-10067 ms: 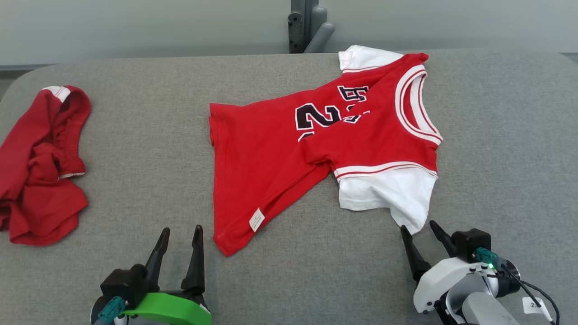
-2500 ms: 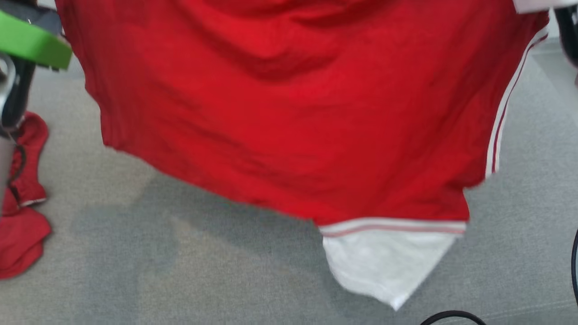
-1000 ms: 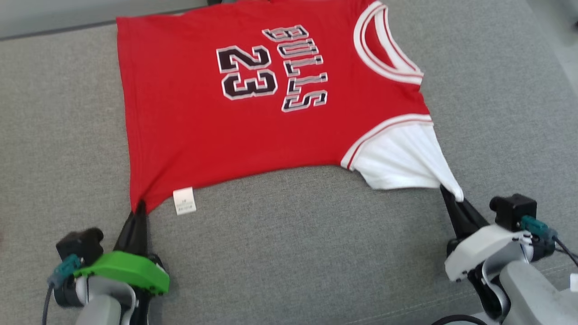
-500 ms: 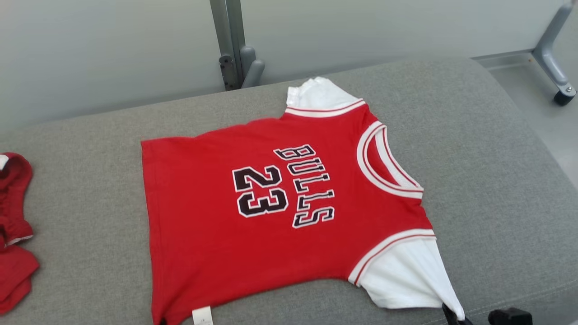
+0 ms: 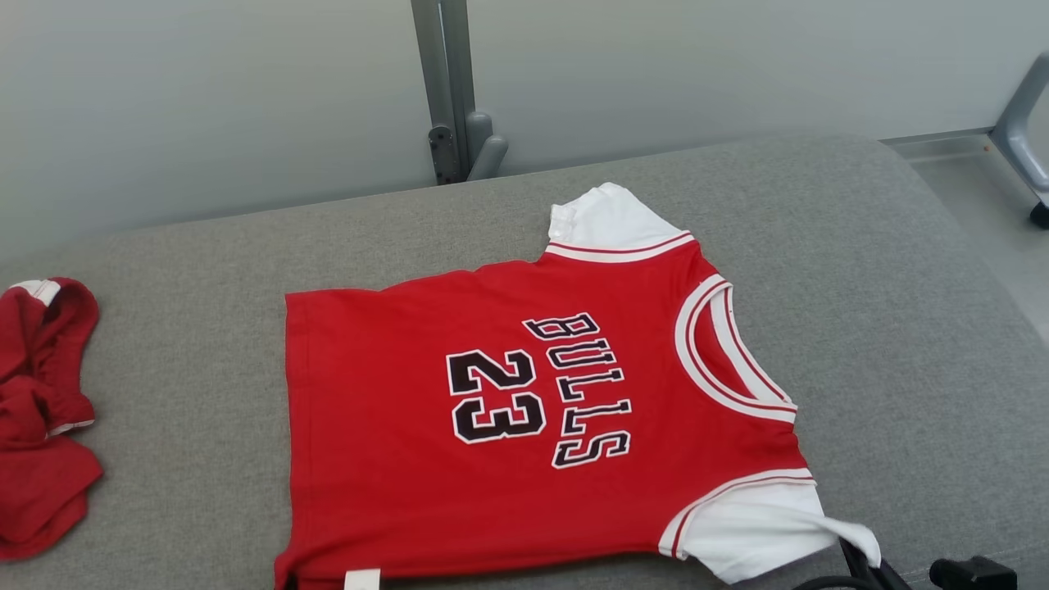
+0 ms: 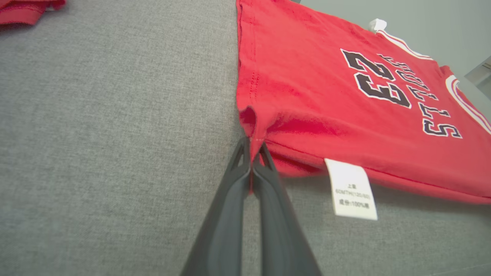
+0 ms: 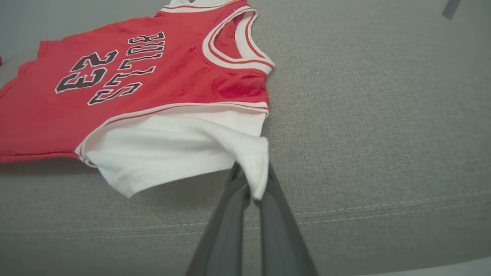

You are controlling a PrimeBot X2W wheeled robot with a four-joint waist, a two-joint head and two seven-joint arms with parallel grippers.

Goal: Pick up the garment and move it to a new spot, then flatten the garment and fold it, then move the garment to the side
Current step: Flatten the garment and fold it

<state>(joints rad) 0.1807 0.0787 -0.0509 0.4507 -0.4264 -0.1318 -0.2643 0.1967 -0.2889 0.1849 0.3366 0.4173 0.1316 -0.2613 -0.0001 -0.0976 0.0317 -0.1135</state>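
The jersey (image 5: 524, 393), crumpled earlier, now lies spread flat in the middle of the grey cushion (image 5: 901, 287), before a pale wall (image 5: 205, 98) and a metal post (image 5: 447, 90). Low at the near edge, the left gripper (image 6: 253, 147) pinches its near-left hem corner (image 6: 249, 119); the right gripper (image 7: 253, 184) clamps the near white sleeve (image 7: 172, 149).

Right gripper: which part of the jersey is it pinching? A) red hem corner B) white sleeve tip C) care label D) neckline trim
B: the right wrist view shows the right gripper shut on the tip of the white sleeve of the Bulls jersey.
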